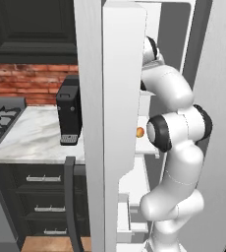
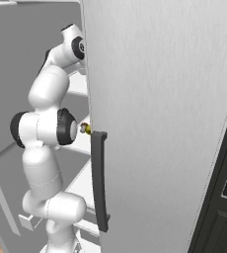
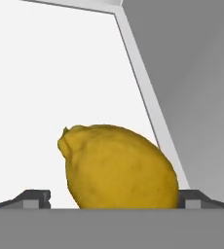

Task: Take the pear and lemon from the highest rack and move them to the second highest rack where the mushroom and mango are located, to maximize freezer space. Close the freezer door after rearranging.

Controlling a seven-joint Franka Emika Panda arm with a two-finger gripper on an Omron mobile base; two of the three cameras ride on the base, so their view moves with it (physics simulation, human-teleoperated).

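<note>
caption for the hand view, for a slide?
Hand camera inside the freezer: lemon sits between the open pincer fingertips.

The light is bright and even, like a computer drawing. The freezer (image 3: 46, 73) wall glows plain white at the upper left of the hand view, with a soft grey shade at the right. The lemon (image 3: 119, 168) looks slightly fuzzy. Edges look blocky, without glare.
</note>
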